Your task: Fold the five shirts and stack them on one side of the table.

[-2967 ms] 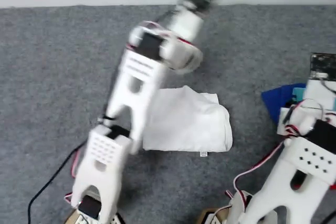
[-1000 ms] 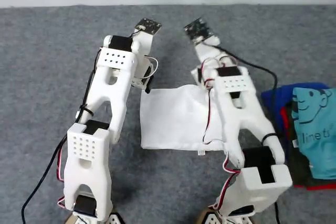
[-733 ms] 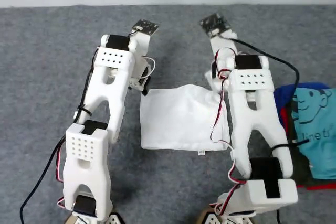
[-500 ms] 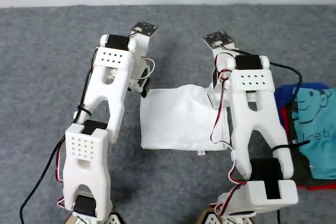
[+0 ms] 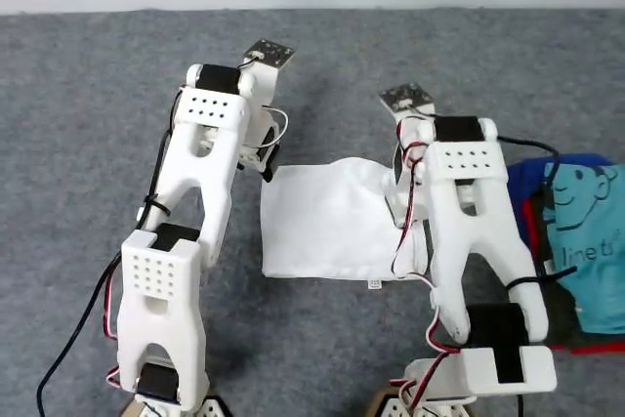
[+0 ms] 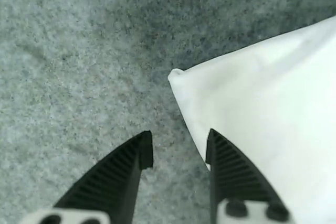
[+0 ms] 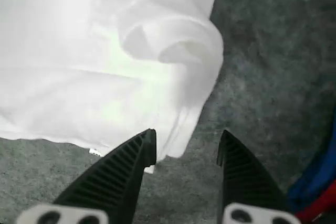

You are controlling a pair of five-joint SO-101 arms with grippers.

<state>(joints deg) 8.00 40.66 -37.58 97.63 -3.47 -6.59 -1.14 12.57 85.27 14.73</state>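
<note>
The half-folded white shirt (image 5: 332, 217) lies mid-tabletop (image 5: 98, 144), near the stacked shirts (image 5: 576, 231). The left gripper (image 6: 178, 145) is spread astride its far corner, the right gripper (image 7: 187, 140) spread over its rumpled side edge. Both layers should be pinched evenly before lifting.

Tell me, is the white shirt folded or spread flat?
Partly folded: the white shirt lies as a compact rectangle, no sleeves showing, one edge bunched.

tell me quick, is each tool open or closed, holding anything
Left tool: open, holding nothing, at the white shirt's corner.
Right tool: open, holding nothing, over the white shirt's edge.
</note>
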